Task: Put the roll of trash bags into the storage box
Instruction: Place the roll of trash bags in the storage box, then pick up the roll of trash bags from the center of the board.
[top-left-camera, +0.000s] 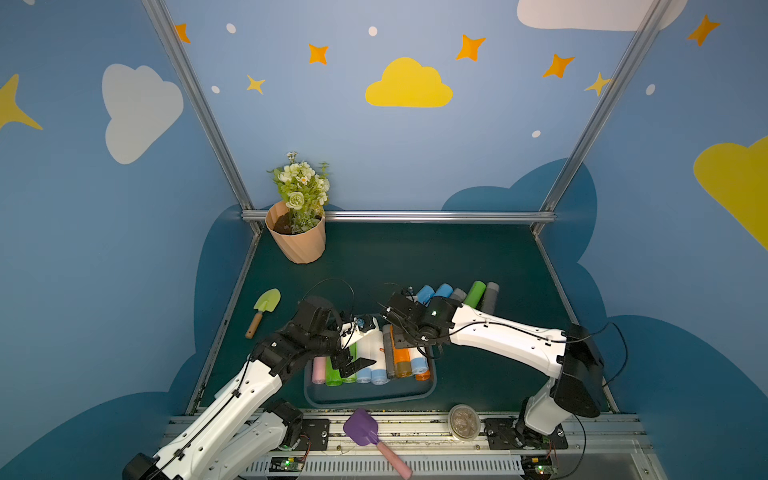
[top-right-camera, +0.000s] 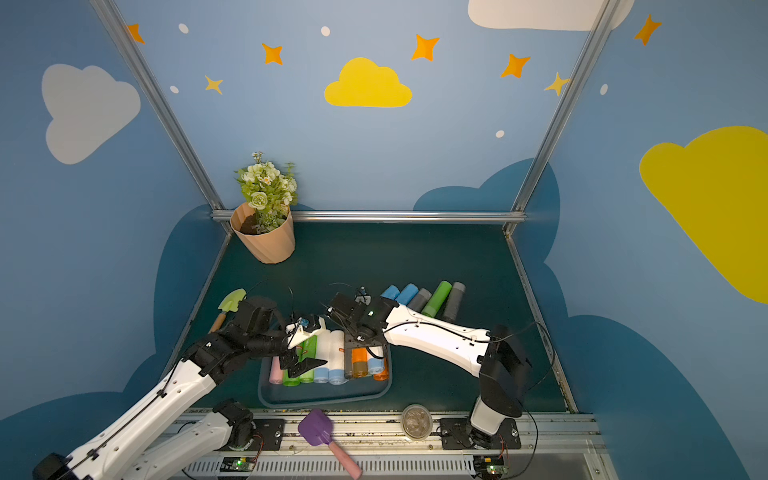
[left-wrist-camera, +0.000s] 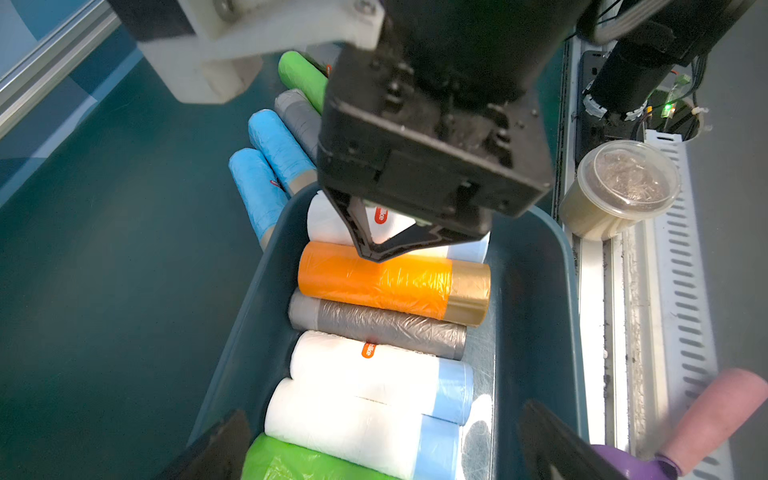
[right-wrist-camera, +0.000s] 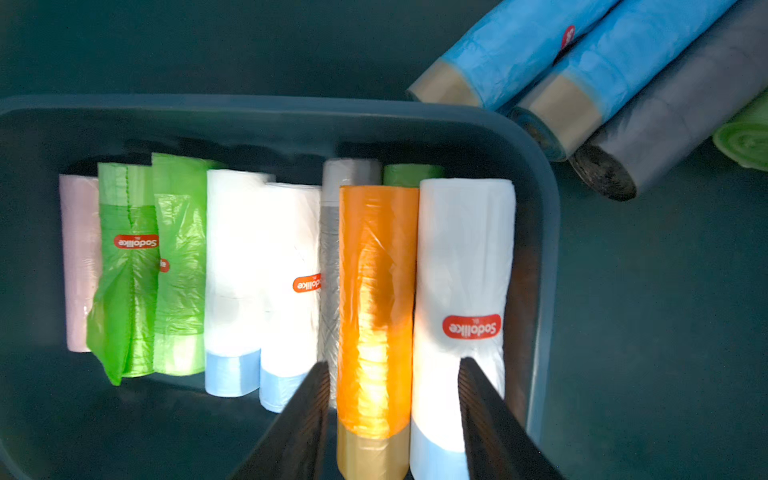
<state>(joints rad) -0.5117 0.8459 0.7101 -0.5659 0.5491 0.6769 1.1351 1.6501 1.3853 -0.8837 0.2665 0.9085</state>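
The dark blue-grey storage box (top-left-camera: 370, 401) (top-right-camera: 324, 399) lies at the table's front centre. Several rolls of trash bags lie side by side in it: pink, green, white, grey and an orange roll (right-wrist-camera: 376, 291) (left-wrist-camera: 374, 278). My right gripper (right-wrist-camera: 392, 415) (top-left-camera: 409, 347) hangs over the box's right end. Its jaws stand apart astride the orange roll and the edge of a white roll (right-wrist-camera: 461, 257), gripping neither. My left gripper (left-wrist-camera: 386, 457) (top-left-camera: 353, 365) is wide open and empty above the green and white rolls. Several more rolls (top-left-camera: 457, 295) lie outside, behind the box.
A peach flowerpot (top-left-camera: 297, 239) with flowers stands at the back left. A green trowel (top-left-camera: 264, 309) lies left of the box. On the front rail sit a purple scoop (top-left-camera: 365, 428) and a clear lidded tub (top-left-camera: 464, 422).
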